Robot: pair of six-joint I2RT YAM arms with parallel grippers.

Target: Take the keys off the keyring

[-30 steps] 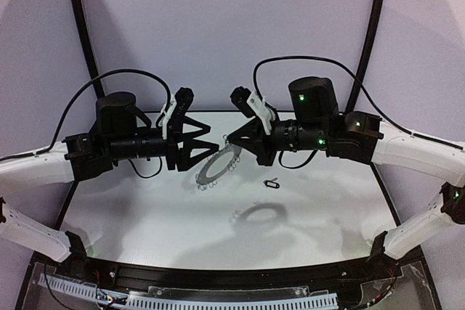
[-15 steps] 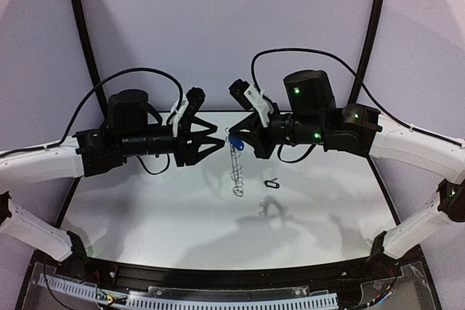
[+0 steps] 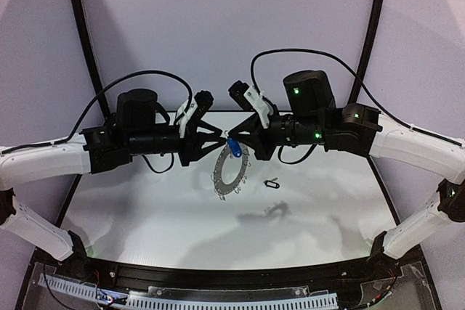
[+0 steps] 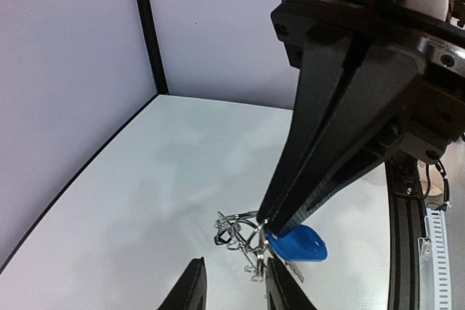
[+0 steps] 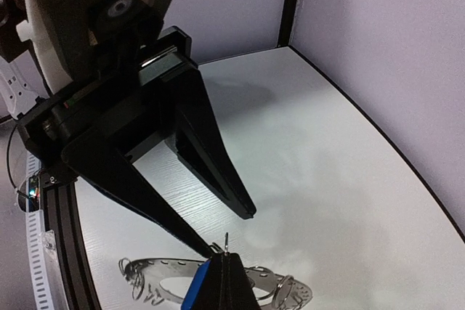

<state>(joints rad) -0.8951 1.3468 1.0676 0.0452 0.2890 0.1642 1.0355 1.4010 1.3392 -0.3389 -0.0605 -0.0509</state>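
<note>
Over the table (image 3: 145, 208), the right gripper (image 3: 230, 138) is pinching closed on the top rim of the keyring (image 3: 231, 172), which is hanging below it. The left gripper (image 3: 219, 140) is gaping just beside that spot, holding nothing. The blue key (image 3: 235, 149) is dangling under the right tips. The black key (image 3: 271, 184) is lying apart on the table.

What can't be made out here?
- Top external: whether the right fingers pinch the blue key or a keyring loop; too small.
- Right wrist: most of the blue key hidden behind those fingers; keyring cut by bottom edge.
- Left wrist: black key partly hidden behind the keyring; left fingers cut off below.
</note>
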